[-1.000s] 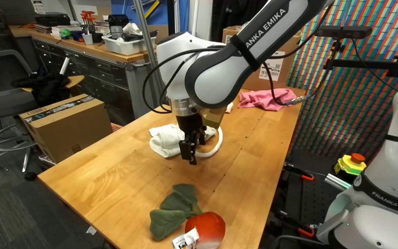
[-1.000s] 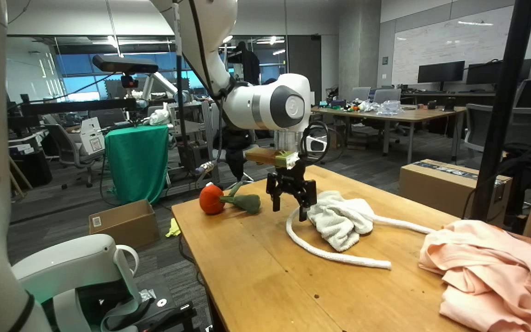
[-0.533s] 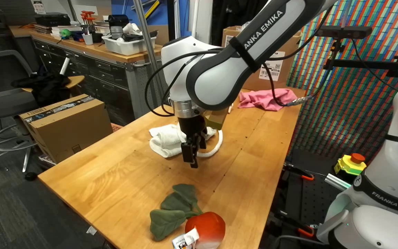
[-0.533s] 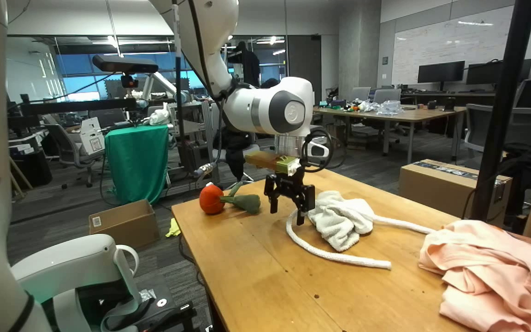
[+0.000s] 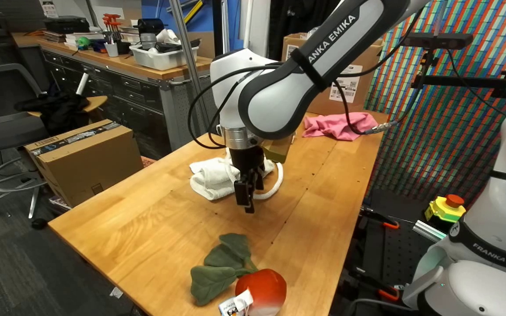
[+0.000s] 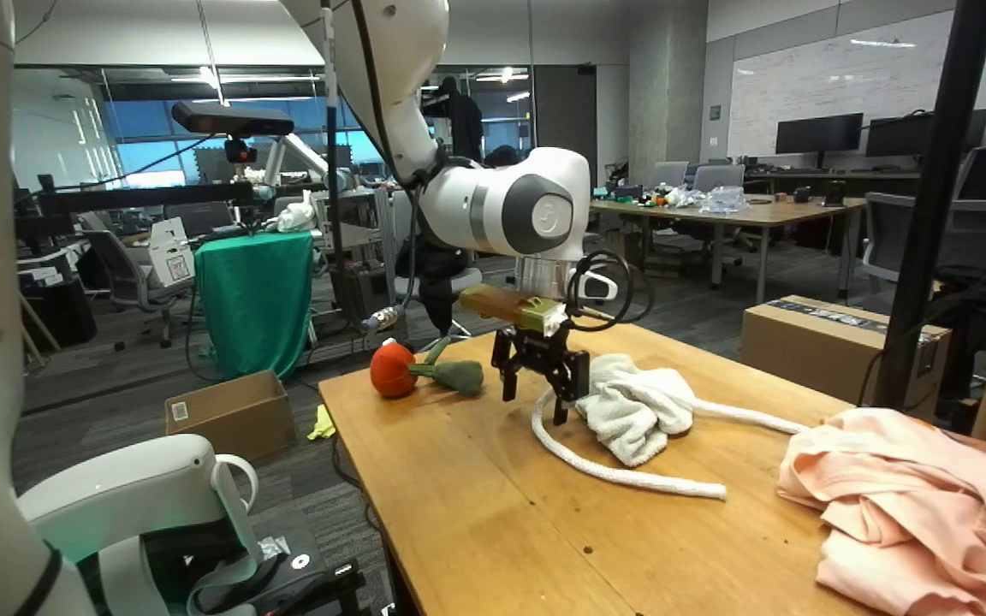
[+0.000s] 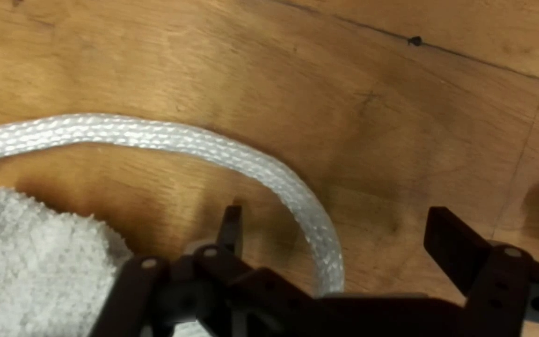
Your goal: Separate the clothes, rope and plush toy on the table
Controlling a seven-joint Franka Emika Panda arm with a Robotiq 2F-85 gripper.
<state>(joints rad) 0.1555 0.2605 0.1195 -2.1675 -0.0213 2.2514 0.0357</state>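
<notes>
A white rope [image 6: 613, 470] lies in a curve on the table, partly over a crumpled white cloth [image 6: 634, 415]. Rope [image 5: 278, 182] and cloth [image 5: 209, 180] also show in the other exterior picture, partly behind the gripper. A pink cloth [image 6: 929, 505] lies at the far end. A red plush toy with green leaves [image 6: 392, 370] lies at the opposite end, also in an exterior view [image 5: 262, 287]. My gripper [image 6: 535, 406] is open and empty, pointing down above the rope's bend. In the wrist view, the rope [image 7: 124, 131] runs between the open fingers of the gripper [image 7: 335, 209]; the white cloth [image 7: 35, 267] is at lower left.
The wooden table [image 5: 147, 237] has open edges around it. A cardboard box [image 5: 334, 87] stands behind the pink cloth. Another box [image 5: 86, 162] stands on the floor beside the table. A black post [image 6: 929, 214] rises near the table's side.
My gripper has come down slightly toward the table and shifted a little sideways, staying open. The rope, cloths and plush toy have not moved.
</notes>
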